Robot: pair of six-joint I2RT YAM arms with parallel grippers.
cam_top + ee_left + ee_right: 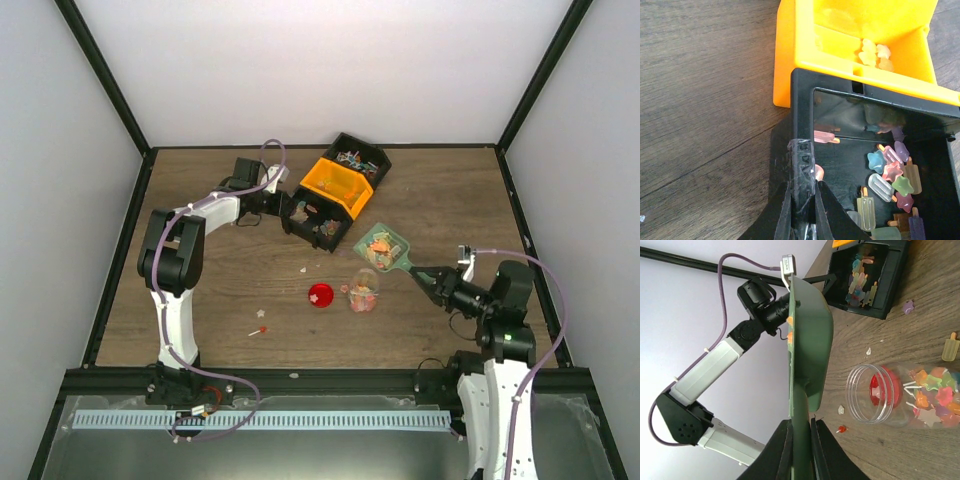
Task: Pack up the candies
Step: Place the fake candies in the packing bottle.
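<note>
Left fingers (pixel 803 207) are pinched tight on the taped wall of the black bin (pixel 880 150), and right fingers (pixel 801 450) are closed narrow on the handle of the green scoop (pixel 810 340).

You have candies (pixel 380 248) heaped on the scoop head. More sit in the clear jar (pixel 363 290), more in the black bin, and a few pale ones in the orange bin (pixel 840 40) stacked against it. Some strays lie loose on the desk (pixel 220 300), near the red lid (pixel 320 295).

Judge these sweets as tiny, hard and very light: they will likely slide, bounce and scatter at any jolt, and they are too small to pinch one by one. Handle them through the scoop, holding its handle as you do now, and keep the head level until it is over the jar mouth. The jar looks like light plastic, so a nudge at the rim could tip it.

Your left arm reaches far across the desk with its elbow raised and its wrist low at the bin. Your right arm is folded close to its base, forearm angled forward and to the left, wrist rolled onto its side, with the scoop head just beyond the jar.
</note>
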